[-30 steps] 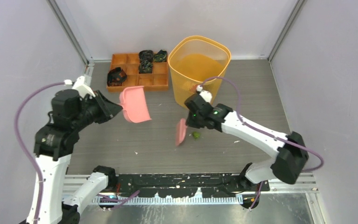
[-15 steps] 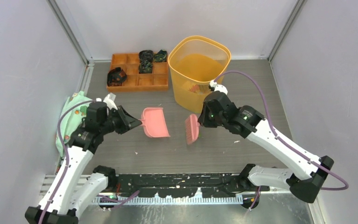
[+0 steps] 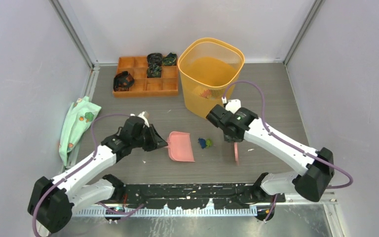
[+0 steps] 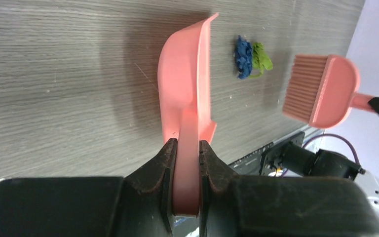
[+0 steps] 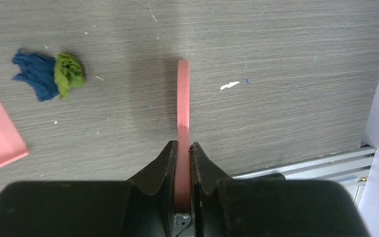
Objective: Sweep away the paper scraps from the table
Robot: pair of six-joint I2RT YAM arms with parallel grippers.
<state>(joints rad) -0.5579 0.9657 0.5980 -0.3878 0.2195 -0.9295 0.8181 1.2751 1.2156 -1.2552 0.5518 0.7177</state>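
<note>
A dark blue and a green paper scrap (image 3: 206, 142) lie together on the table (image 3: 276, 98). They also show in the left wrist view (image 4: 250, 57) and the right wrist view (image 5: 49, 74). My left gripper (image 3: 160, 143) is shut on the handle of a pink dustpan (image 3: 181, 146), which rests just left of the scraps with its mouth toward them (image 4: 185, 79). My right gripper (image 3: 233, 137) is shut on the handle of a pink brush (image 3: 236, 152), held right of the scraps, bristles down (image 4: 321, 89). A tiny white scrap (image 5: 229, 86) lies right of the brush.
A yellow mesh basket (image 3: 211, 74) stands at the back centre. An orange compartmented tray (image 3: 143, 84) with black-and-green bands is to its left. A mint-green cloth (image 3: 76, 126) lies at the left edge. A metal rail (image 3: 197, 190) runs along the near edge. A white speck (image 3: 144, 161) lies near the dustpan.
My left arm has lowered the dustpan to the table and moved it right and nearer. My right arm has carried the brush from left of the scraps to their right.
</note>
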